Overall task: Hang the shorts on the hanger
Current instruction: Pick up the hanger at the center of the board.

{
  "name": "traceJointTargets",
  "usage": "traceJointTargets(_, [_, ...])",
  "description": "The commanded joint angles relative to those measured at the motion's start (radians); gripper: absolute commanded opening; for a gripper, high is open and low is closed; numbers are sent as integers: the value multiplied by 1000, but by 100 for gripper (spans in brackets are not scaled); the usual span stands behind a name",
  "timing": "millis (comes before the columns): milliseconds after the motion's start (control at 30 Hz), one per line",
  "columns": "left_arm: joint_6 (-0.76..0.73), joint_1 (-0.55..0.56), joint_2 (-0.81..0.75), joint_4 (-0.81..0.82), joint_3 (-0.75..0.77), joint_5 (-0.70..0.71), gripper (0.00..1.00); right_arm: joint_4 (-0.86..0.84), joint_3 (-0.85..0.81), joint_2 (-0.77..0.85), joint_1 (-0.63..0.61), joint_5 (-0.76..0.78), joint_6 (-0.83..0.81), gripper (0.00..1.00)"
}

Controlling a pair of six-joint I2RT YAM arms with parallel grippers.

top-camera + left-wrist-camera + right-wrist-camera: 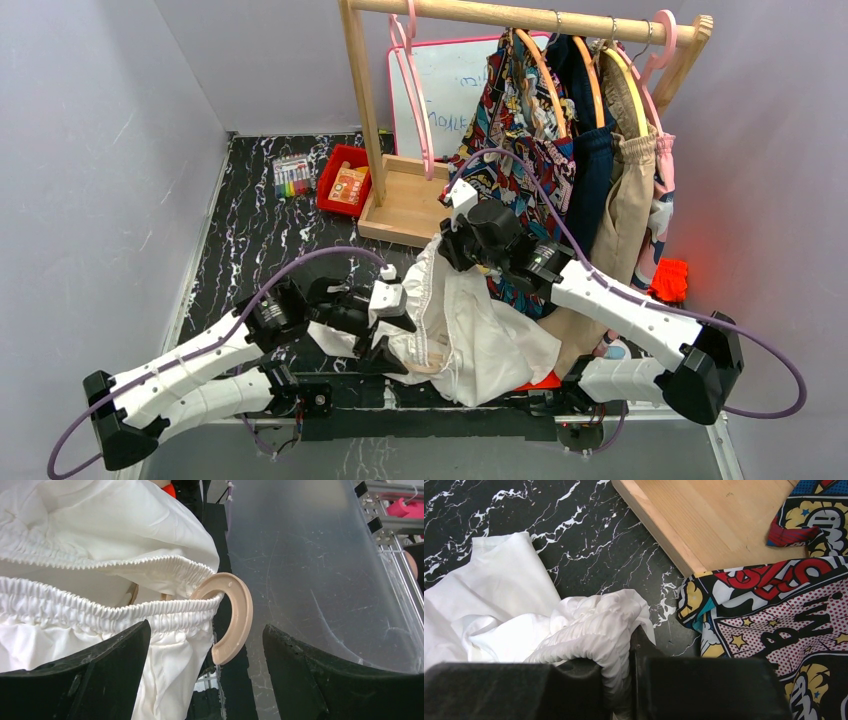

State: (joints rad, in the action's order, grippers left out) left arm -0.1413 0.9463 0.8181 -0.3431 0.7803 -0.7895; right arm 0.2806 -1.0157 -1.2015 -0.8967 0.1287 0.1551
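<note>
Your shorts (480, 330) heaped on the table (260, 230) between both arms, hanger (235, 615) hook poking out of the waistband, your right gripper (631, 650) pinching bunched waistband, your left gripper (205, 627) spread wide, empty, flanking the hook.

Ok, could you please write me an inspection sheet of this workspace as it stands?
Surface: black marbled table, partly under the shorts.
Job's things: shorts bunched on the table; hanger inside, poking out at the waistband.
Clutter: marker box and red tray, far left.
Grippers: left gripper open, facing the hanger; right gripper shut on the waistband.
Cables: a purple cable loops off each arm.
Surroundings: wooden rack with hung clothes, whiteboard, grey walls.
</note>
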Motion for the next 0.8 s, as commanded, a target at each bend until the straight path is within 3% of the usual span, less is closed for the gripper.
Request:
traceJointTargets(0, [-44, 50, 22, 27, 42, 44, 81, -74, -48, -10, 17, -21, 8, 0])
traceJointTargets(267, [-54, 131, 37, 30, 30, 166, 79, -80, -58, -20, 28, -40, 9, 0])
traceJointTargets(400, [-56, 172, 59, 32, 28, 237, 73, -83, -60, -22, 31, -53, 10, 0])
traceJointTargets(633, [-63, 223, 89, 43, 40, 355, 50, -88, -60, -24, 32, -67, 14, 0])
traceJointTargets(767, [-66, 224, 71, 58, 44, 401, 27, -86, -58, -14, 31, -75, 14, 0])
